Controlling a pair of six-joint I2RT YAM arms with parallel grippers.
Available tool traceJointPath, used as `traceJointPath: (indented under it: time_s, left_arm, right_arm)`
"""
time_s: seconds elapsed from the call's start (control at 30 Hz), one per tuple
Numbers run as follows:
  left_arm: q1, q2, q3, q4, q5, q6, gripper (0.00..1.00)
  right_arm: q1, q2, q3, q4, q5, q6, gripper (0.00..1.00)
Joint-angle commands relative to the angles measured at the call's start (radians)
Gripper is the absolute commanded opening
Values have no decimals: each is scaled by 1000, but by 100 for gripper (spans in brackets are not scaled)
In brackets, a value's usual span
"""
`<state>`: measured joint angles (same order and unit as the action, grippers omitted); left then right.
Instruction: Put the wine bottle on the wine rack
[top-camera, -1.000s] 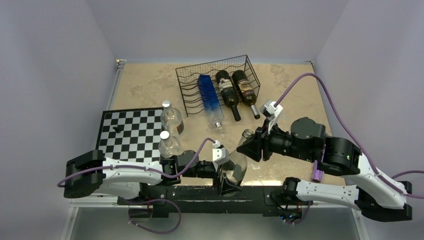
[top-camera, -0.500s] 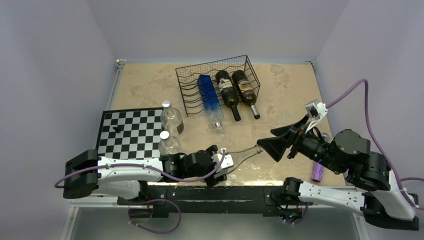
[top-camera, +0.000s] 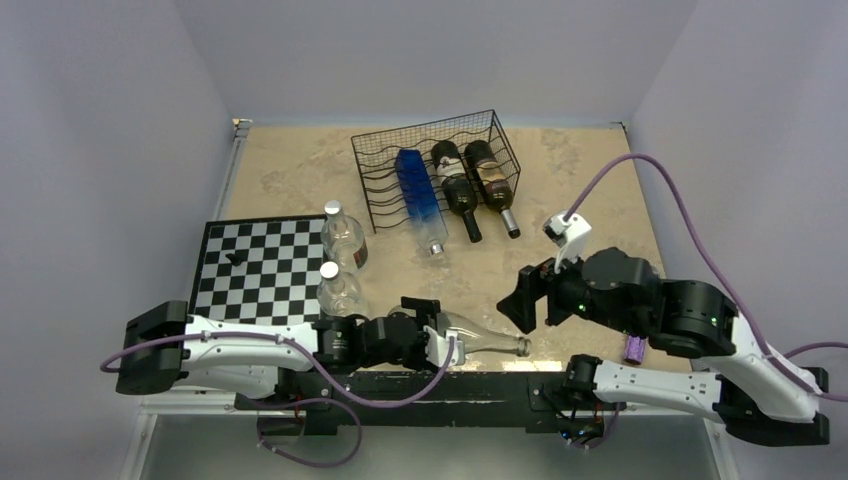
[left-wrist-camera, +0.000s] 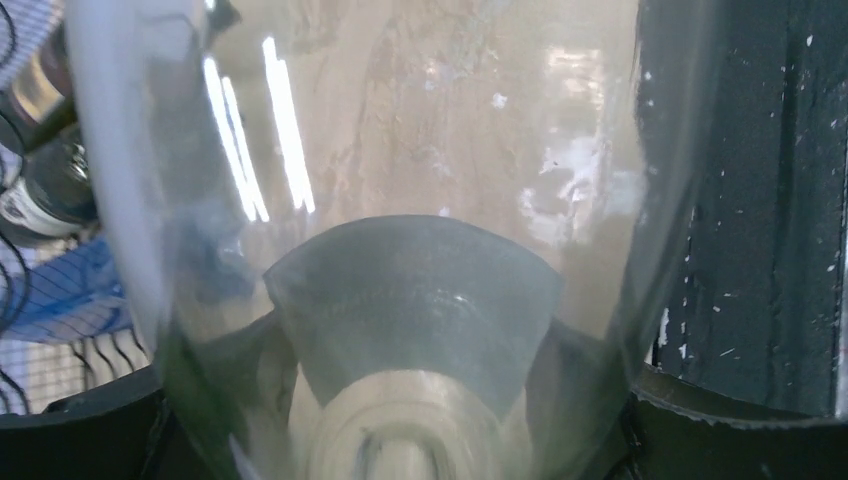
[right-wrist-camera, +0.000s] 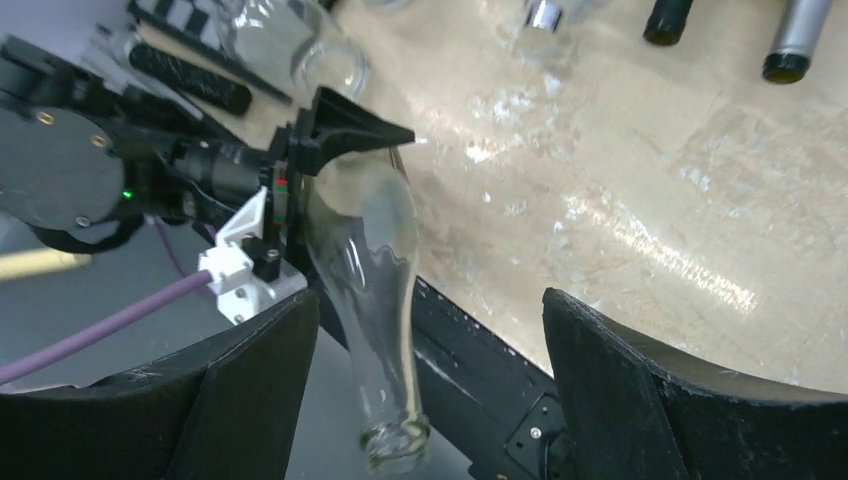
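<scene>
Only three bottles (top-camera: 461, 187) in wine rack (top-camera: 377, 172)

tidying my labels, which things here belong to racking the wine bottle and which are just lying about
Part of the job:
clear wine bottle, lying flat in the left gripper; wine rack; right gripper, open near the bottle's neck.

Lying about:
chessboard; far water bottle and near water bottle at its edge; purple cylinder; blue bottle, left dark bottle, right dark bottle, all already racked.
</scene>
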<state>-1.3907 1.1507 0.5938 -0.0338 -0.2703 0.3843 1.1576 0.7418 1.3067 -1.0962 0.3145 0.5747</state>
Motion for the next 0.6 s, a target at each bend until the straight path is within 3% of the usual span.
traceJointPath:
  time_s: [0.0, 0.23, 0.57]
  left_arm:
    - [-35, -86, -29, 260, -55, 199, 0]
    - [-62, -24, -35, 346, -153, 293, 0]
    - [-80, 25, -38, 408, -209, 309, 0]
  right_arm:
    - [2, 70, -17, -40, -136, -29, 85]
    - [2, 139, -63, -93, -310, -12, 81]
    - [2, 206, -146, -126, -491, 3, 71]
